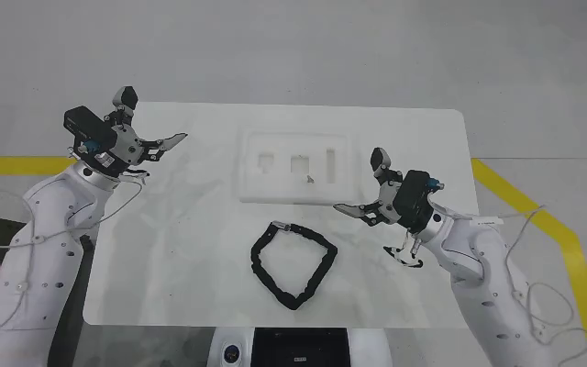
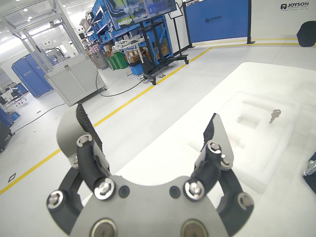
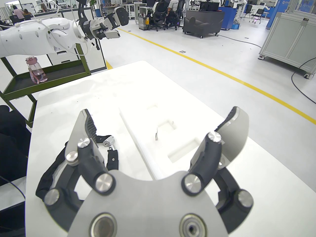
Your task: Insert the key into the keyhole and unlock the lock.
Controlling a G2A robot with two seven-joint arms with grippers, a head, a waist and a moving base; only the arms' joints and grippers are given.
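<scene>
A small metal key [image 1: 310,178] lies on the white foam tray [image 1: 266,188] at the back middle of the table. In front of the tray, a black fabric-covered chain lock [image 1: 293,264] lies in a loop, its metal cylinder end [image 1: 286,227] toward the tray. My left gripper [image 1: 156,117] hovers open over the table's far left corner, well away from the key [image 2: 274,115]. My right gripper [image 1: 359,183] stands open just right of the tray, holding nothing. From it I see the key [image 3: 156,135] on the tray [image 3: 148,154] and the lock cylinder [image 3: 108,142].
The tray has three shallow recesses, and the key rests beside the middle one. The white table [image 1: 183,257] is bare to the left and right of the lock. A green cart with a pink bottle [image 3: 35,72] stands beyond the table's left side.
</scene>
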